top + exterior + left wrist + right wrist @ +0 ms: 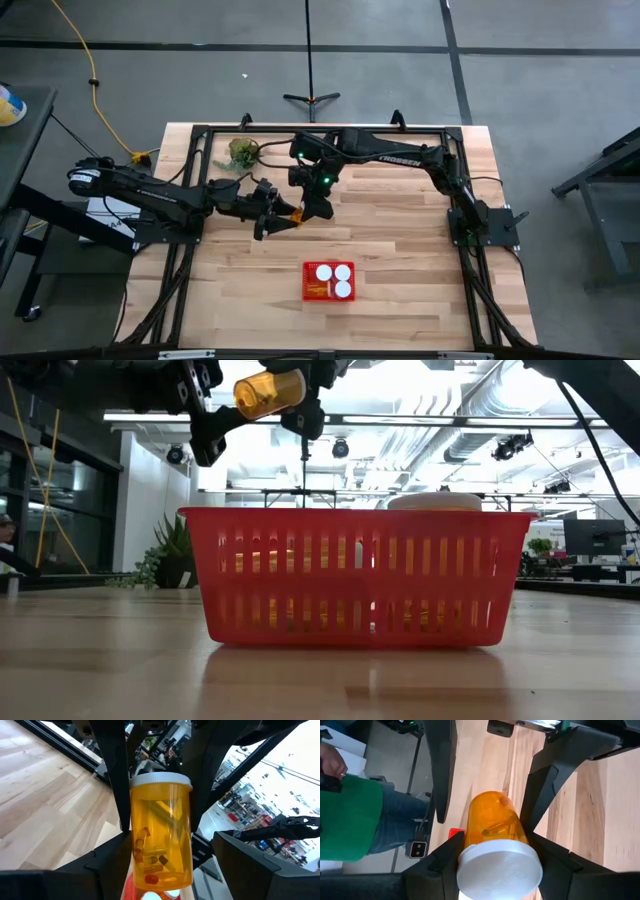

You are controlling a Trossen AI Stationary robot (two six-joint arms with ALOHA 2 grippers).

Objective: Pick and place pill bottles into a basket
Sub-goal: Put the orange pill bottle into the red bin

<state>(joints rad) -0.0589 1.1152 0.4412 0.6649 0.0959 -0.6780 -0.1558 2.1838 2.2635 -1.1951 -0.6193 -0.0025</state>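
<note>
Orange pill bottle (291, 219) aloft over the bench (400, 260) between both grippers, right gripper (318, 207) jaws clamped on its capped end, left gripper (272, 222) jaws apart around it, red basket (329, 281) nearby holding three white-capped bottles (333, 279).

An industrial lab or workshop: concrete floor (560, 60), exposed ceiling ducts (470, 410), wooden table (400, 260) framed in black.

Both tools (296, 218) (318, 205) raised mid-table, close together

Basket (355, 575) contents (mostly mesh-hidden)
</note>
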